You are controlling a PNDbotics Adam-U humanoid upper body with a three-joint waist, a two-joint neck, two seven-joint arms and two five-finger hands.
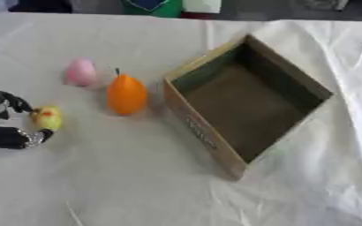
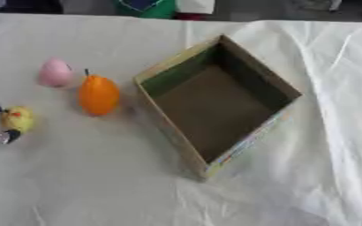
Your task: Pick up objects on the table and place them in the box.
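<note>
White cloth-covered table [image 1: 137, 185] — open cardboard box [image 1: 250, 103] right of centre. Left hand [image 1: 5, 126] at the left edge, fingers curled about a small yellow object [image 1: 47, 118]. Orange fruit [image 1: 127, 94] and pink object [image 1: 81, 72] lie nearby, beside the box.

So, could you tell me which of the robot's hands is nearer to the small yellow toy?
The left hand: its fingers curl around the yellow toy at the table's left edge. The right hand barely appears at the right edge of one view.

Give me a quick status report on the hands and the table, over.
Left hand closing around yellow toy; right hand barely in view. Orange fruit and pink egg on cloth. Box empty, path clear.
</note>
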